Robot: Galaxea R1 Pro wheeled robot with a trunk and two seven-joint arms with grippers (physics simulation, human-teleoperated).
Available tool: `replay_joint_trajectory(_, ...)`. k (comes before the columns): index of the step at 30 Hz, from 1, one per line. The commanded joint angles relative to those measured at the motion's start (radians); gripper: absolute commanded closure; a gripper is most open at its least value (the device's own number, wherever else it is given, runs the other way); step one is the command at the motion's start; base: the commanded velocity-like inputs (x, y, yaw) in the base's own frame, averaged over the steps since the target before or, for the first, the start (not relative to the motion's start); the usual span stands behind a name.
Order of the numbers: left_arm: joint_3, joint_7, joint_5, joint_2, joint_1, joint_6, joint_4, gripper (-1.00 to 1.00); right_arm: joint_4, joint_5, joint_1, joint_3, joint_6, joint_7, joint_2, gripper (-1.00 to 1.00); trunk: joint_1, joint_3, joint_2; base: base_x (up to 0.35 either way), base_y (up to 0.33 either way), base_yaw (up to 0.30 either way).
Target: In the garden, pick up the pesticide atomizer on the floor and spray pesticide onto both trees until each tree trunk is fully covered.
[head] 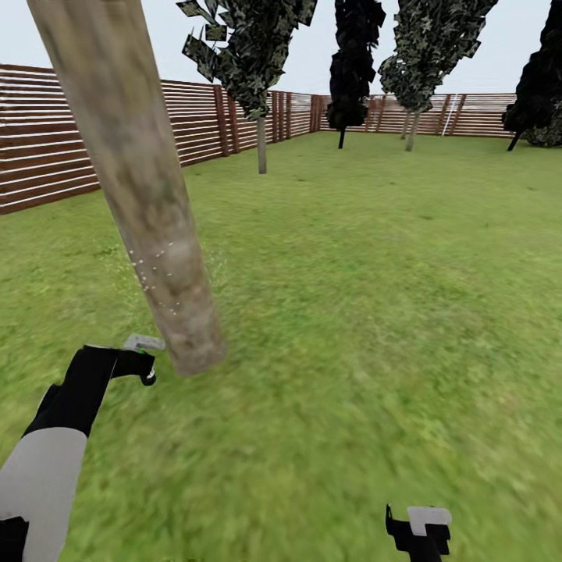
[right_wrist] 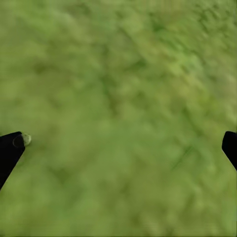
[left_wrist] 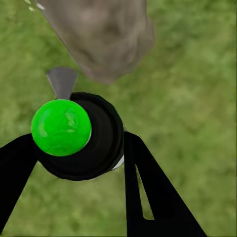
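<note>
Fence point(head: 47, 148) of brown slats runs along the left edge of the head view, and just right of it the near tree trunk point(head: 148, 234) slants down through the upper left to meet the grass point(head: 351, 328) at left of centre. A scatter of whitish pesticide specks point(head: 156, 269) sits on and beside its lower part; most of the trunk above looks bare, so coverage seems far from done.

At lower left the left end effector point(head: 140, 367) hangs close beside the trunk's foot. In the left wrist view its two black fingers point(left_wrist: 153, 192) are clamped around the pesticide atomizer point(left_wrist: 81, 136), a round black body with a glossy green cap point(left_wrist: 61, 127) and a grey nozzle point(left_wrist: 62, 81) aimed at the trunk base point(left_wrist: 103, 39).

The atomizer looks small, rigid and light, a hard plastic shell that will not deform but could twist in a two-finger pinch because it is round and smooth. The sound hold is across the black body below the cap, as now, leaving the nozzle free.

Further right in the head view, a second pale trunk point(head: 261, 144) stands well apart near the fence. At lower right the right end effector point(head: 417, 531) hangs over grass; the right wrist view shows its fingertips point(right_wrist: 11, 148) wide apart with nothing between.
</note>
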Motion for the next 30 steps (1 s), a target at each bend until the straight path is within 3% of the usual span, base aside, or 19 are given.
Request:
replay_joint_trajectory(1,0.001,0.022,-0.006,-0.015,0.000,-0.012,0.001,1.00,0.000,0.000,0.000,0.000,0.000,0.000,0.000,-1.00,0.000,0.000,0.000,0.000,0.000,0.202)
replay_joint_trajectory(3,0.005,0.025,-0.007,-0.011,0.001,-0.015,0.002,1.00,0.000,0.001,0.000,0.000,0.000,0.000,-0.001,-1.00,0.000,0.000,0.000,0.000,0.000,0.073)
replay_joint_trajectory(6,0.090,0.021,-0.005,-0.005,0.014,-0.053,0.035,1.00,0.000,0.001,0.000,0.000,0.000,0.000,-0.002,-1.00,0.000,0.000,0.000,0.024,0.000,0.010)
replay_joint_trajectory(8,0.116,0.025,-0.006,-0.006,0.020,-0.121,0.094,1.00,0.001,0.001,0.000,0.000,0.000,0.000,-0.002,-1.00,0.000,0.000,0.000,0.245,0.000,0.001)
replay_joint_trajectory(11,0.146,0.031,-0.010,-0.006,0.026,-0.140,0.110,1.00,0.000,0.001,0.000,0.000,0.000,0.001,-0.002,-1.00,0.000,0.000,0.000,0.328,0.000,0.000)
replay_joint_trajectory(14,0.153,0.026,-0.007,-0.001,0.078,-0.169,0.110,1.00,0.000,0.001,0.000,0.000,0.000,0.001,-0.002,-1.00,0.000,0.000,0.000,0.337,0.000,0.000)
replay_joint_trajectory(19,0.151,0.023,-0.005,-0.009,0.117,-0.245,0.129,1.00,0.001,0.001,0.000,0.001,0.000,0.000,-0.002,-1.00,0.000,0.000,0.000,0.151,0.000,0.047)
replay_joint_trajectory(20,0.152,0.006,-0.004,-0.011,0.120,-0.245,0.124,1.00,0.001,0.001,0.000,0.001,0.000,0.000,-0.002,-1.00,0.000,0.000,0.000,0.007,-0.028,0.235)
replay_joint_trajectory(23,0.153,-0.143,0.025,-0.005,0.121,-0.248,0.115,1.00,0.002,0.002,0.000,0.001,0.000,0.000,-0.001,-1.00,0.000,0.000,0.000,0.002,-0.211,0.267)
replay_joint_trajectory(24,0.154,-0.155,0.030,-0.005,0.121,-0.249,0.114,1.00,0.002,0.002,0.000,0.001,0.000,0.000,0.000,-1.00,0.000,0.000,0.000,0.000,-0.264,0.275)
replay_joint_trajectory(26,0.153,-0.152,0.033,-0.009,0.122,-0.249,0.102,1.00,0.002,0.003,0.000,0.001,0.000,0.000,0.000,-1.00,0.000,0.000,0.000,0.000,-0.268,0.274)
replay_joint_trajectory(28,0.153,-0.089,0.036,-0.016,0.123,-0.249,0.096,1.00,0.002,0.003,0.000,0.001,0.000,0.000,0.000,-1.00,0.000,0.000,0.000,0.000,-0.270,0.257)
replay_joint_trajectory(30,0.153,-0.076,0.036,-0.019,0.123,-0.249,0.096,1.00,0.002,0.003,0.000,0.001,0.000,0.000,0.000,-1.00,0.000,0.000,0.000,0.000,-0.271,0.209)
